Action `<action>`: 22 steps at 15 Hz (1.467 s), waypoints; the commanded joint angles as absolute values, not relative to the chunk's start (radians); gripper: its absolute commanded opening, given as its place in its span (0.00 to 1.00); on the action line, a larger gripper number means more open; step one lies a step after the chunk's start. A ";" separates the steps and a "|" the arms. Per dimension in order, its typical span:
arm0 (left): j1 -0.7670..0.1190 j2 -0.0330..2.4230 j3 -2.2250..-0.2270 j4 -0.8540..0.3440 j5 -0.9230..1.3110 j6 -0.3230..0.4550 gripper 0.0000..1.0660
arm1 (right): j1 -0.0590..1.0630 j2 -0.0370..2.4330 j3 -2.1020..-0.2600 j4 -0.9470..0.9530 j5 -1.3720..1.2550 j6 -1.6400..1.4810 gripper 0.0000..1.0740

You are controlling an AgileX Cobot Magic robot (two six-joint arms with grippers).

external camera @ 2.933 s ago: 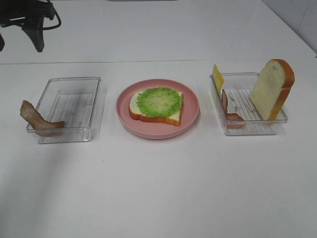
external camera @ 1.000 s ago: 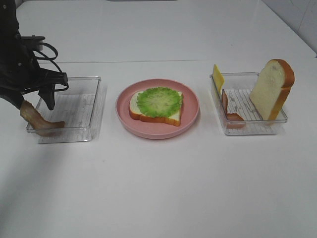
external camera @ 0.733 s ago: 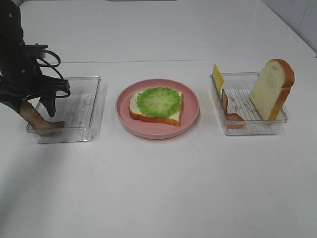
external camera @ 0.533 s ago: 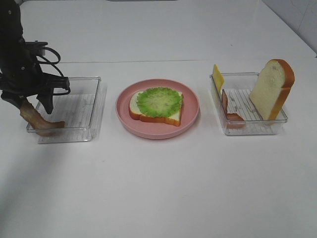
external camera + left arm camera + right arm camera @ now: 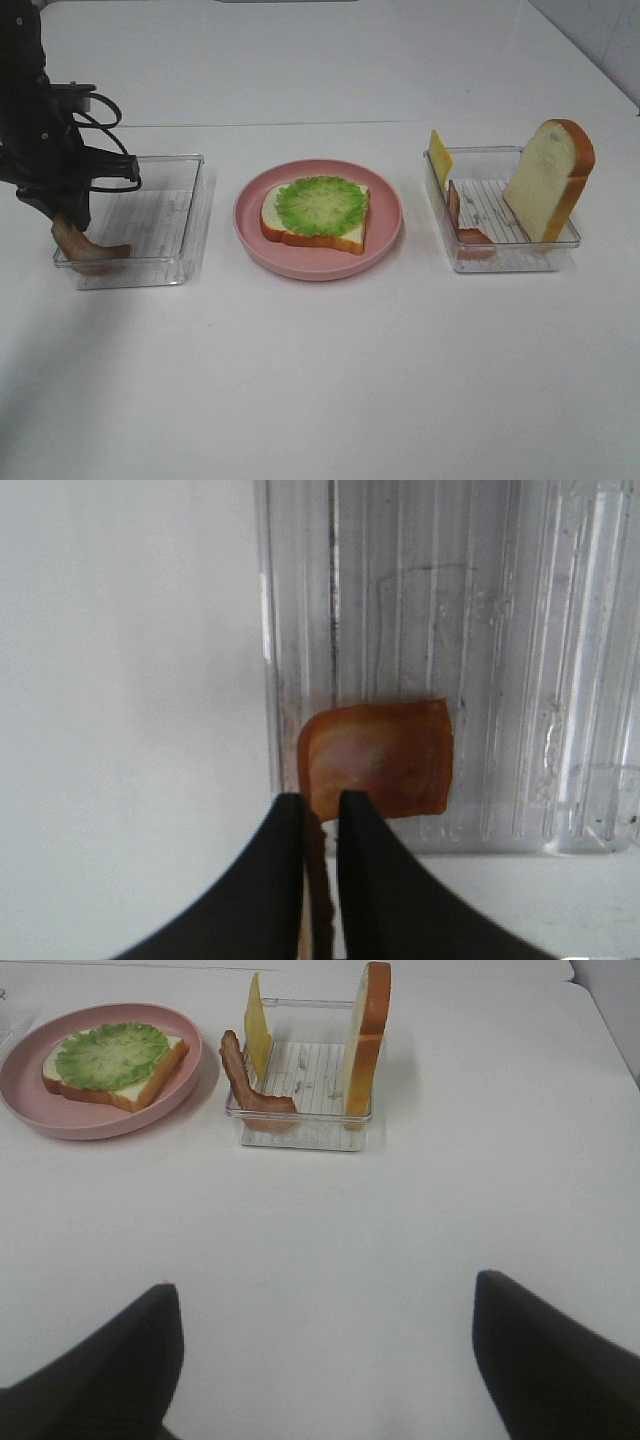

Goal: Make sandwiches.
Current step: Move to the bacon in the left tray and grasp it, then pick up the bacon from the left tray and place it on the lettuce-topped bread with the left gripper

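A bread slice topped with a green lettuce leaf lies on the round pink plate. A brown bacon strip leans over the left wall of the left clear tray. My left gripper is shut on that strip's raised end, the thin edge pinched between the black fingers. In the right clear tray stand an upright bread slice, a yellow cheese slice and a second bacon strip. My right gripper is open above bare table, out of the high view.
The white table runs wide in front of the trays and the plate. A seam crosses the table behind them. The left arm's black body and cable rise over the left tray's far left corner.
My left gripper came down over the left tray's edge and its jaws drew together on the bacon strip's upper end. The right side has not changed.
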State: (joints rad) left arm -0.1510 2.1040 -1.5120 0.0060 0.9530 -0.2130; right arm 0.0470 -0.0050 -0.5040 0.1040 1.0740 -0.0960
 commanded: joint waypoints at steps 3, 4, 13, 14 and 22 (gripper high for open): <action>-0.152 2.104 -1.516 -0.010 0.973 -0.169 0.00 | 0.041 -0.022 -0.504 0.101 1.062 -0.104 0.71; -0.152 2.102 -1.516 -0.010 0.972 -0.155 0.00 | 0.041 -0.022 -0.504 0.101 1.062 -0.104 0.71; -0.152 2.097 -1.681 -0.169 1.022 -0.066 0.00 | 0.041 -0.022 -0.504 0.101 1.062 -0.104 0.71; -0.152 2.097 -1.723 -0.258 1.015 -0.010 0.00 | 0.041 -0.022 -0.504 0.101 1.062 -0.104 0.71; -0.155 2.175 -1.776 -1.048 0.960 0.425 0.00 | 0.041 -0.022 -0.504 0.101 1.062 -0.104 0.71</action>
